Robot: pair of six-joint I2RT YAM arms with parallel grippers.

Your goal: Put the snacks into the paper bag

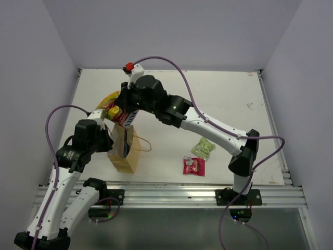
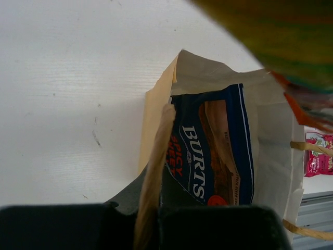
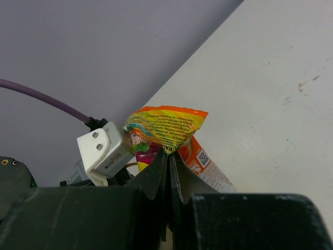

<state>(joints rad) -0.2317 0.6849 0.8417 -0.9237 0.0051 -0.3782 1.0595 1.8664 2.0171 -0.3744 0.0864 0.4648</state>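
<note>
**Paper bag (image 1: pixel 123 160) standing open, candy bag gripped above it**

Paper bag: small, tan-brown and upright, it stands on the white table (image 1: pixel 223 99) near the front edge, left of centre, just in front of the left arm. Its mouth is open and the inner walls look pale. A thin string handle (image 2: pixel 156 166) of the same tan colour runs from the rim down between the fingers of the left gripper (image 2: pixel 149 221). The fingers are pressed together on it, with no gap showing.

A dark blue crisp bag (image 2: pixel 213 146) is already inside, standing on end and filling much of the opening. It is printed with white "BURTS" lettering, red text beside it, a brown panel and a white border line.

The red-orange candy bag (image 3: pixel 165 125) hangs over the bag's far rim in the right gripper (image 3: pixel 169 159). The jaws are clamped on its crimped edge. The packet is glossy, orange along the top seam, with bands of yellow, green and pink and small print below. Seen from above, it is tilted and sits just behind the bag's mouth.

Two snacks lie flat on the table well to the right of the bag, close to each other. The pale green packet (image 1: pixel 203 149) is the farther one. The pink packet (image 1: pixel 193 166) is nearer the front edge.
</note>
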